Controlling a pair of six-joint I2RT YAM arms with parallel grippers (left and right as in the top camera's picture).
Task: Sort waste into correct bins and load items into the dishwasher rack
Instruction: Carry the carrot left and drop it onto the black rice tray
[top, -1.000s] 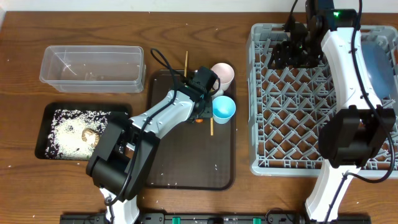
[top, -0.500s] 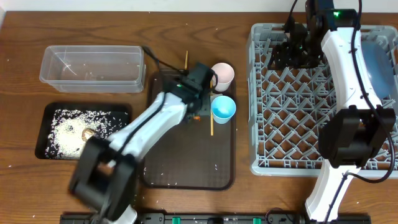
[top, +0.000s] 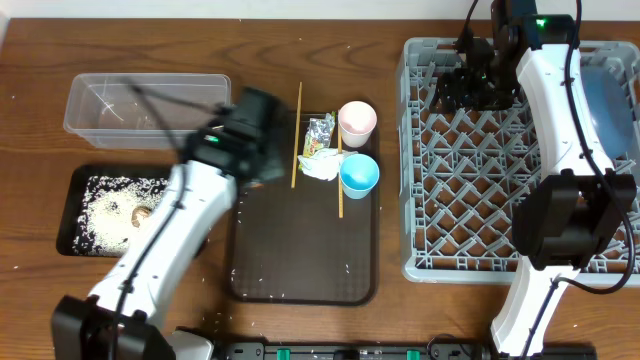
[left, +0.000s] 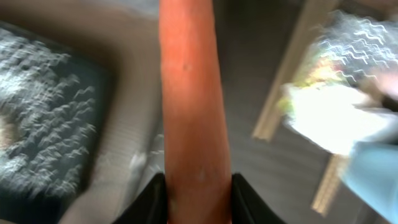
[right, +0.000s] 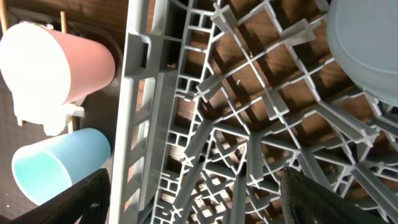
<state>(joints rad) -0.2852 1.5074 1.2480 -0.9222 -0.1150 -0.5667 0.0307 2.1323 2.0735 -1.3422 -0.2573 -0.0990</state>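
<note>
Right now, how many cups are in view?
2. The pink cup is at the brown tray's far right corner; the blue cup is beside it, nearer the robot. The right arm over the rack may hide more.

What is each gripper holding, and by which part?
The left gripper clamps the orange carrot across its width, most of its length sticking out ahead. The right gripper, open above the dishwasher rack, holds nothing.

pink cup (top: 357, 122) near rack (top: 409, 150), tray (top: 300, 250) front open
</note>
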